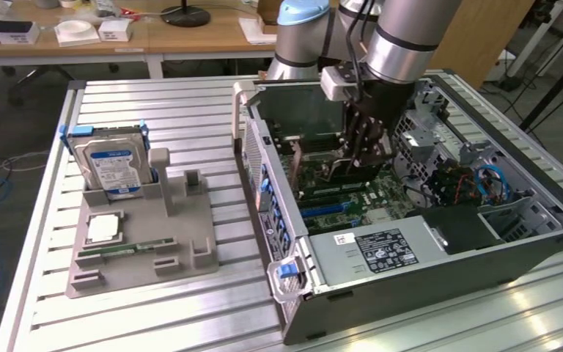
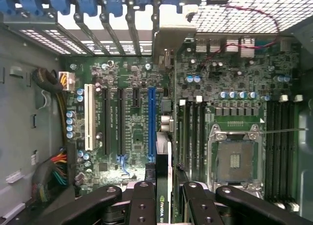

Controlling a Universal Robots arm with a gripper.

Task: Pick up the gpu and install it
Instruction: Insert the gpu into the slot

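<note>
The gripper (image 1: 360, 158) has its jaws closed on the gpu (image 2: 163, 205), held edge-down beside the blue slot (image 2: 151, 122) inside the computer case (image 1: 262, 172) on the worktop (image 1: 164, 103). Installing is under way. Seating likely calls for squaring the card's edge to the slot.

The exterior view looked down at a slant from above the table (image 1: 164, 103), at medium range, and took in the whole open computer case (image 1: 556, 220). The wrist view sat close inside that case, facing squarely onto the motherboard (image 2: 132, 137), past the gripper (image 2: 165, 188) and the edge of the gpu (image 2: 163, 208) clamped in it. Both views shared the motherboard and the gripper.
</note>
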